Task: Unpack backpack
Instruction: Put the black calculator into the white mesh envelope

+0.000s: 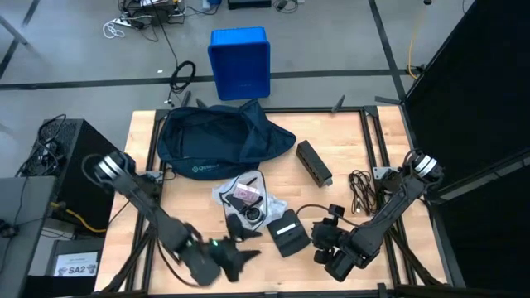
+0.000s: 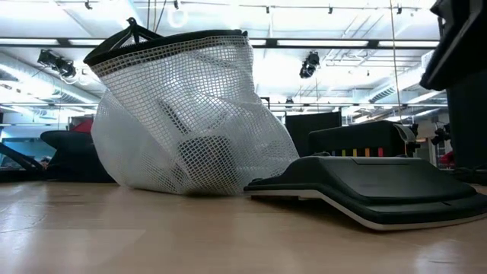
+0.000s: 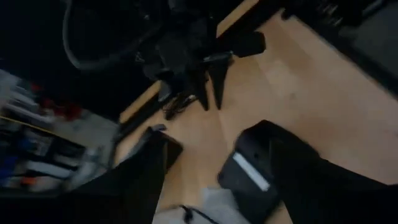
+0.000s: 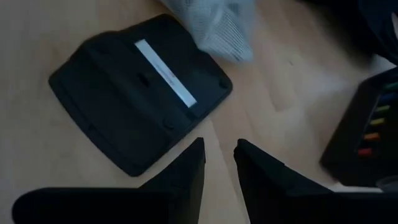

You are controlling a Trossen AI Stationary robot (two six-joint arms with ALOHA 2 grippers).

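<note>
Your left pincer (image 1: 240, 258) gapes empty, right pincer (image 4: 219, 155) nearly closed, empty; the flat black case between them on the tabletop (image 1: 389, 157) needs gripping.

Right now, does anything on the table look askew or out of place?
Nothing looks damaged or spilled. The backpack lies collapsed at the far side, the white mesh pouch slumps mid-table, and the flat black case beside it sits skewed to the table's edges.

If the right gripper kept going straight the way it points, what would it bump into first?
Probably the flat black case lying just ahead of the right gripper, though the height gap is unclear.
</note>
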